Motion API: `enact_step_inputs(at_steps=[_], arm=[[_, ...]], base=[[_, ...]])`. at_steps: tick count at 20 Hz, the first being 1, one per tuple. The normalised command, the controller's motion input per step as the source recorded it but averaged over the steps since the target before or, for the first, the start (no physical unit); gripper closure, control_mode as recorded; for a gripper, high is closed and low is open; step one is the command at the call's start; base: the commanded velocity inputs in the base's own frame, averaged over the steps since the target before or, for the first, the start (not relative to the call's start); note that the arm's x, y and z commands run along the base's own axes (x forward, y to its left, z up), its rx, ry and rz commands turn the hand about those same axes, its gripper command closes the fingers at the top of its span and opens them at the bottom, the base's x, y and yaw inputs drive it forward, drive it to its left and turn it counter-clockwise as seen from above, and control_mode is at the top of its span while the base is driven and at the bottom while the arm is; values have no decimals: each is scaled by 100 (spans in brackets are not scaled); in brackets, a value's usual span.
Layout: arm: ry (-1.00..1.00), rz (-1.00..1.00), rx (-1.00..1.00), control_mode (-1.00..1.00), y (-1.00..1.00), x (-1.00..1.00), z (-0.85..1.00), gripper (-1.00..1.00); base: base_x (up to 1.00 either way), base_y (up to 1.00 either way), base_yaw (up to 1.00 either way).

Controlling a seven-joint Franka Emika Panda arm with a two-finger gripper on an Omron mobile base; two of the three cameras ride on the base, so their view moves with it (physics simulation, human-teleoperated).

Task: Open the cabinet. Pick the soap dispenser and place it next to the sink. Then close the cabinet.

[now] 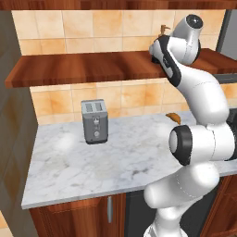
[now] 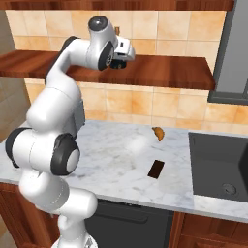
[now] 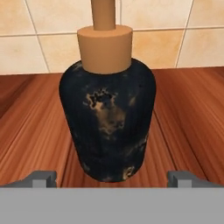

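The soap dispenser (image 3: 107,122), a squat black bottle with an orange-brown pump top, stands upright on the cabinet's reddish-brown shelf board (image 3: 188,113), close in front of the hand. My gripper (image 3: 113,177) is open, one fingertip (image 3: 43,178) at each side of the bottle's base and neither touching it. From the left base view the pump top (image 1: 163,30) pokes up behind my hand on the cabinet shelf (image 1: 83,67). In the right base view the hand (image 2: 122,52) reaches over the shelf (image 2: 164,70). The dark grey sink (image 2: 218,169) lies in the counter at the right.
A grey toaster (image 1: 95,121) stands on the marble counter (image 1: 115,162) at the left. A croissant (image 2: 158,133) and a flat dark brown rectangle (image 2: 155,169) lie left of the sink. A low wooden door with a silver handle (image 1: 109,209) is under the counter.
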Motion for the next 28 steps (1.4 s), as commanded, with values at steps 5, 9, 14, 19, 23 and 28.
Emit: enact_step_inputs(at_steps=[5, 9, 14, 19, 23, 28], arm=[[0, 0, 0, -100, 0, 24, -7, -100], [0, 0, 0, -100, 0, 25, -1, -100], [0, 0, 0, -100, 0, 15, 0, -100], [0, 0, 0, -100, 0, 14, -7, -100], [0, 0, 0, -100, 0, 14, -10, -100], [0, 0, 0, -100, 0, 4, -5, -100]], base=[[0, 0, 0], [0, 0, 0], [0, 0, 0], [0, 0, 0], [0, 0, 0], [0, 0, 0]])
